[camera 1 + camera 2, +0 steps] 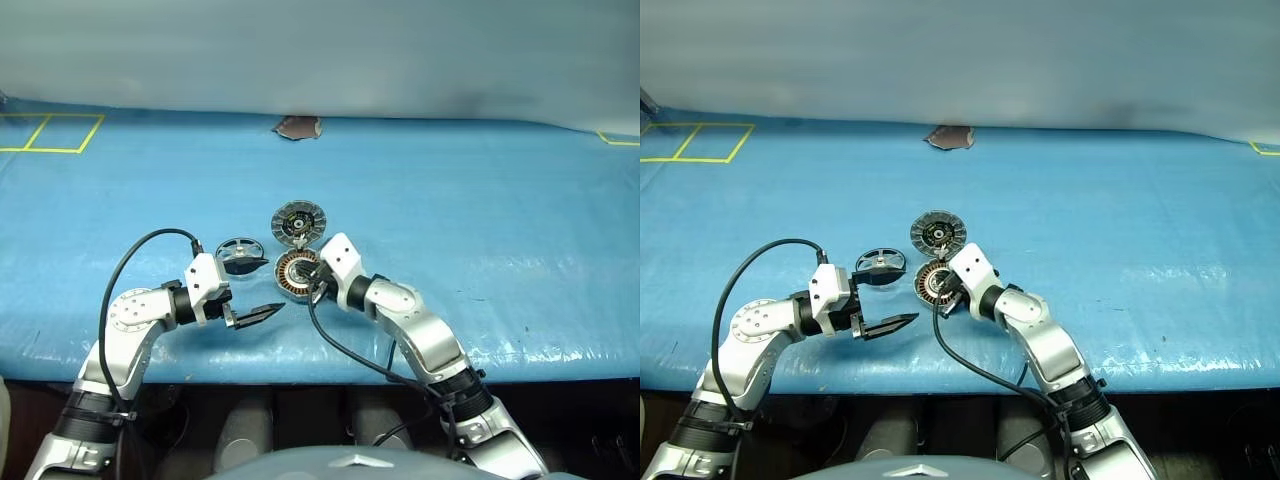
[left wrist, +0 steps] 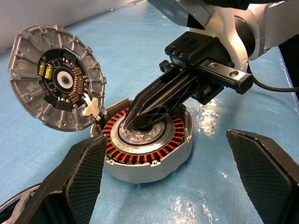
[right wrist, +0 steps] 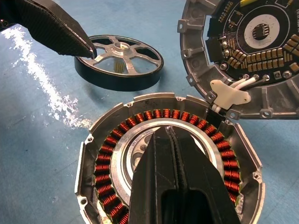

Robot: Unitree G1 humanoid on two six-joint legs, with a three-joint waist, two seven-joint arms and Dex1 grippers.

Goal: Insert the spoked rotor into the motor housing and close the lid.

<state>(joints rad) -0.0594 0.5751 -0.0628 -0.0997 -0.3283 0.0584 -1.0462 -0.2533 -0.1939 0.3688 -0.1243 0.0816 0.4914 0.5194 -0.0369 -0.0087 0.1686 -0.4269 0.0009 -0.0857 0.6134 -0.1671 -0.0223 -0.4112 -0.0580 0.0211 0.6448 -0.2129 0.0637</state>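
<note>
The left hand [image 1: 252, 291] hangs low over the blue table [image 1: 480, 230] with its two fingers spread wide and nothing between them, pointing forward and toward the right on a roughly level forearm; one fingertip hovers right over the near rim of the rotor [image 1: 241, 253], which lies flat on the table just left of the housing [image 1: 297, 273]. Judging from this, the step in hand is picking up the rotor: the left hand would do best to drop one finger inside the rim between two spokes and the other outside, pinch the rim, and lift it level so it can be lowered squarely onto the hub without scraping the copper windings. The housing sits in the middle, open, with its lid [image 1: 298, 222] swung up and back on the far side, joined at the rim by a pale connector and thin wires, so the lid must not be knocked. The right hand [image 3: 172, 140], clenched tight with fingers pressed together, reaches in from the right, angled down and leftward, tips resting in the housing's centre hub, probably steadying it; it must clear out before the rotor goes in.
</note>
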